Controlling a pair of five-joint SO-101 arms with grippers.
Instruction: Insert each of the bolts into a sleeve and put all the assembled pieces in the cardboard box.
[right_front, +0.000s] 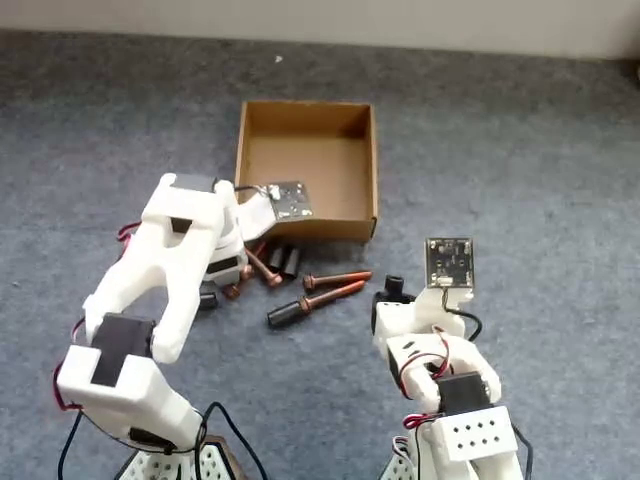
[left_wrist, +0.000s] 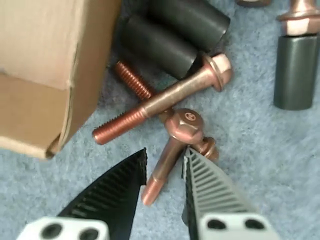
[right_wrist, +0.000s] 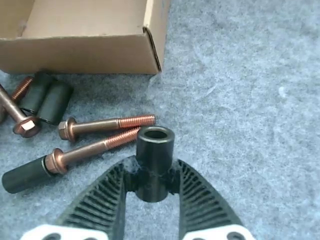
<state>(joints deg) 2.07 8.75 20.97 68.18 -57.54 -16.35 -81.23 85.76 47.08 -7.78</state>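
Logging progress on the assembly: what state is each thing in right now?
Cardboard box: open, nothing visible inside.
Left hand: open, straddling a lying bolt.
Right hand: shut on held sleeve.
Held sleeve: upright, bore empty.
Loose sleeves: lying beside the box.
Nearest bolt: lying, shaft bare, head against another sleeve.

Soft, even light from above; faint diffuse shadows under bolts (right_wrist: 100, 124), beside cardboard box (right_front: 340, 229) wall
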